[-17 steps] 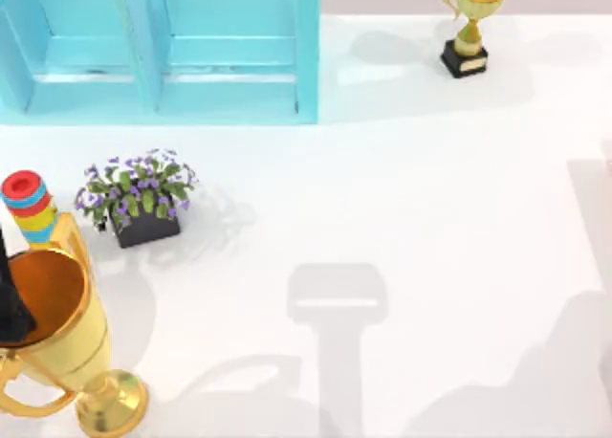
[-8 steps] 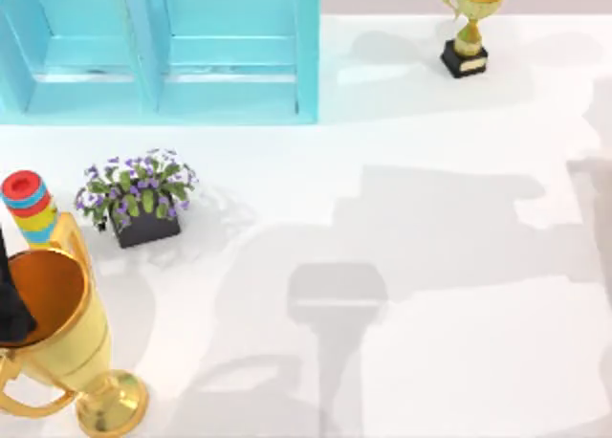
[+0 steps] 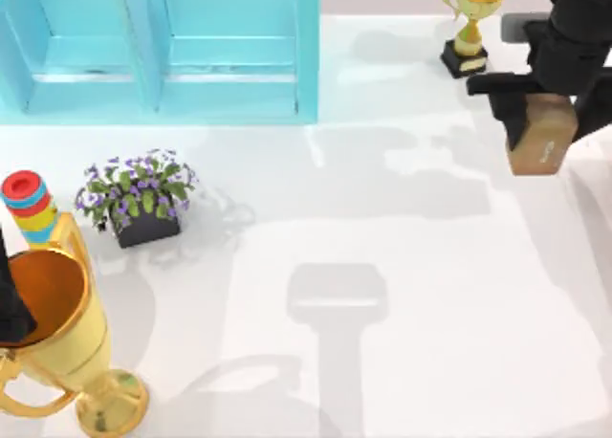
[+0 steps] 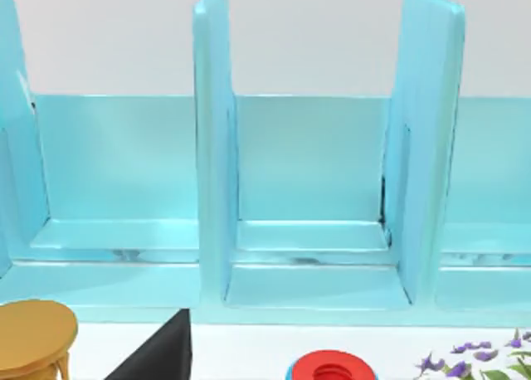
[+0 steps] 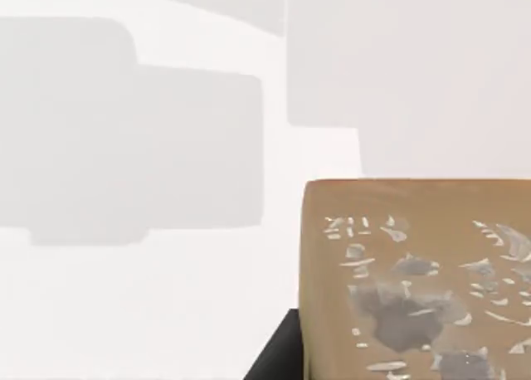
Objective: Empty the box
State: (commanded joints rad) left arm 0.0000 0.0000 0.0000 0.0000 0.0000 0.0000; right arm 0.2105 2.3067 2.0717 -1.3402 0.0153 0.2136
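The box (image 3: 542, 140), a small tan-brown cardboard cuboid with a small white mark, hangs above the table at the back right. My right gripper (image 3: 550, 113) is shut on it, with its black fingers on either side of the box's upper part. In the right wrist view the box (image 5: 415, 280) shows a face with grey and white marks, and a black finger (image 5: 278, 355) lies against its edge over bare white table. My left arm (image 3: 11, 299) is parked at the left edge, over the large gold cup.
A light-blue cabinet (image 3: 163, 46) spans the back left. A dark planter with purple flowers (image 3: 139, 204), a stack of coloured rings (image 3: 27, 204) and a large gold trophy (image 3: 67, 342) stand at the left. A small gold trophy (image 3: 469, 27) stands beside the right arm.
My right arm has come into view at the back right, carrying the box. Before, only its shadow crossed the table. The left arm has not moved.
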